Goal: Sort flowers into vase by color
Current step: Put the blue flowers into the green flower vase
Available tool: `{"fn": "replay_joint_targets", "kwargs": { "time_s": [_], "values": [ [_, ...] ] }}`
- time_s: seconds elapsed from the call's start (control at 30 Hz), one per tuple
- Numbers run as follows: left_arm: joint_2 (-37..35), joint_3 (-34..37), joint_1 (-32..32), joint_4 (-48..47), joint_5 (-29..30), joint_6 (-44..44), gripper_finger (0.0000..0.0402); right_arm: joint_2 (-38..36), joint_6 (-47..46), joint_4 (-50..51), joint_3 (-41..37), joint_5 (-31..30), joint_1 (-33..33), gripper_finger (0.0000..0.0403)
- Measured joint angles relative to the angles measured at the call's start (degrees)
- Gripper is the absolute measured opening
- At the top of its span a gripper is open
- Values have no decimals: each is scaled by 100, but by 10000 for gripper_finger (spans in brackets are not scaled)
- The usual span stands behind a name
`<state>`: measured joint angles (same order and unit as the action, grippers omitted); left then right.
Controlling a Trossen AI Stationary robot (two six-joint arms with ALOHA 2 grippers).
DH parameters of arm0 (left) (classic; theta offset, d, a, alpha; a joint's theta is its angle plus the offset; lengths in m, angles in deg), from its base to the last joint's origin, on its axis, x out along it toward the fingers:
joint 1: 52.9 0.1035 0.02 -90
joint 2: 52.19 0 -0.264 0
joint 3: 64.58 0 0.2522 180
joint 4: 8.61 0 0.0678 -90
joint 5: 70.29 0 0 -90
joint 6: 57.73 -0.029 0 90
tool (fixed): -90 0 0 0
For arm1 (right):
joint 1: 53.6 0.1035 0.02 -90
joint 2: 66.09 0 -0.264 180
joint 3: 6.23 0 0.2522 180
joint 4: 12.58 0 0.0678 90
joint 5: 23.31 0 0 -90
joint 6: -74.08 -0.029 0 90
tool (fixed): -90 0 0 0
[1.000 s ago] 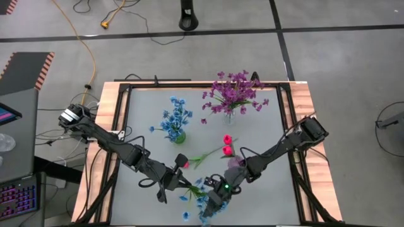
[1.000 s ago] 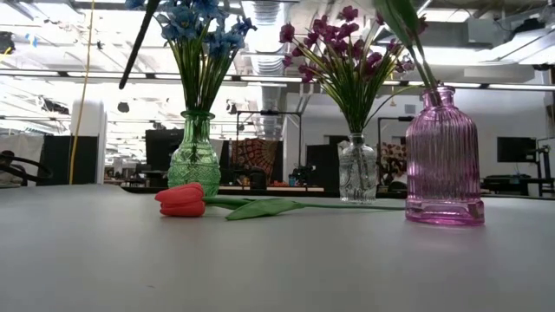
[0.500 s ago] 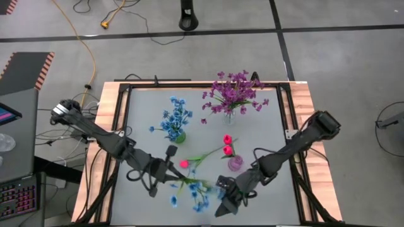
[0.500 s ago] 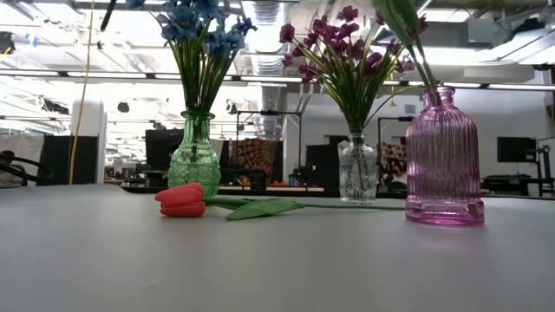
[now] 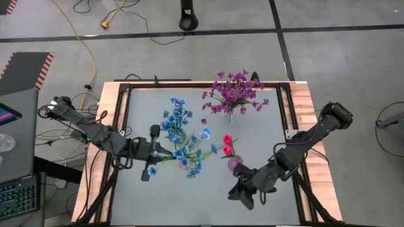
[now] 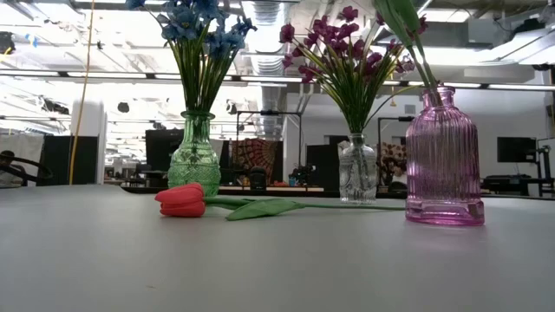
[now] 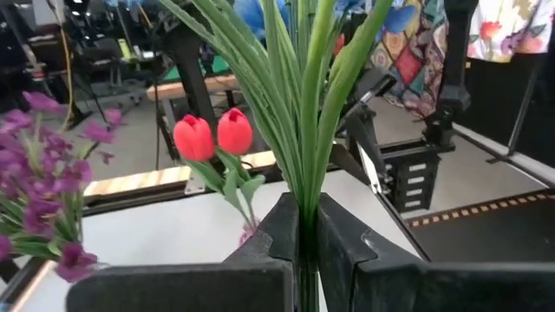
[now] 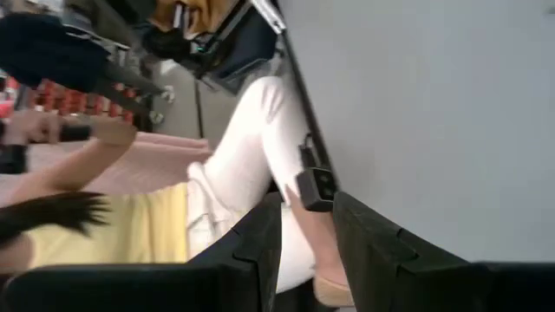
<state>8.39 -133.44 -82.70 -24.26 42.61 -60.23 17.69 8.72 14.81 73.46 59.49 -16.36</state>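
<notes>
Left gripper (image 7: 301, 227) is clenched on the stems of a blue sprig (image 5: 189, 151), bunch held sideways above the table (image 5: 265, 120), blooms fanning out ahead of the jaws. The green vase (image 6: 194, 156), already holding blue flowers, sits just beyond and slightly to one side of the blooms. The purple bunch in the clear vase (image 6: 358, 167) and the two pink buds in the pink vase (image 6: 444, 160) are further off past the blooms. One tulip (image 6: 182, 199) lies flat on the table, apart from both grippers.

Right gripper (image 8: 305, 227) hangs at the near table edge, well away from the flowers, jaws parted with nothing between them; a person's leg shows past its fingers.

Step in hand, I'd say: carrying the blue sprig to the green vase. Next move likely needs the stems tipped upright, cut ends lined up over the narrow neck, then lowered in before letting go. Neck already crowded, so a snag is possible.
</notes>
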Motion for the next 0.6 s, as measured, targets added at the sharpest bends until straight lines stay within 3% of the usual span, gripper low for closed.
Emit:
{"fn": "replay_joint_targets", "kwargs": {
  "time_s": [0.3,0.6],
  "values": [
    [-60,17,-134,440,141,-370,3,-102,434,582,-15,-324,166,136],
    [-713,2012,-357,3679,411,-968,3,-99,437,558,-98,-498,251,136]
  ]
}}
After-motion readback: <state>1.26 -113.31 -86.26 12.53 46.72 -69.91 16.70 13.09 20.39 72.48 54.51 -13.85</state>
